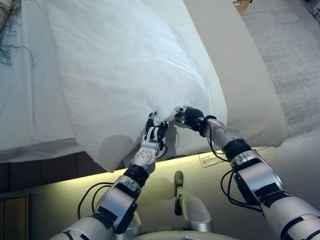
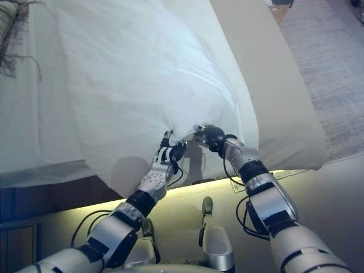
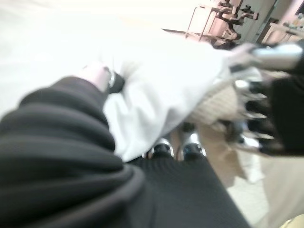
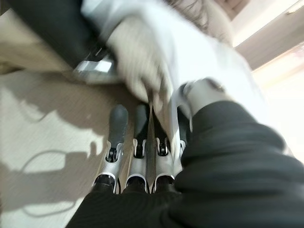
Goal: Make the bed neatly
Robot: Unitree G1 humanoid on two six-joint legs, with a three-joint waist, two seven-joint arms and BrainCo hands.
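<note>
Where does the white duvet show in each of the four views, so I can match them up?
Left eye view: the white duvet fills the upper middle, its near edge pinched by both hands.
Right eye view: same place.
Left wrist view: white cloth across the middle.
Right wrist view: white fold past the fingers.
Shared landmark: the left hand at that edge.

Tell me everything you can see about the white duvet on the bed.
The white duvet is large, soft and flat, in a smooth, slightly creased cloth cover. It lies on the white bed, its near corner overhanging the edge. Both hands pinch its bunched near edge: the left hand from below, the right hand beside it.
</note>
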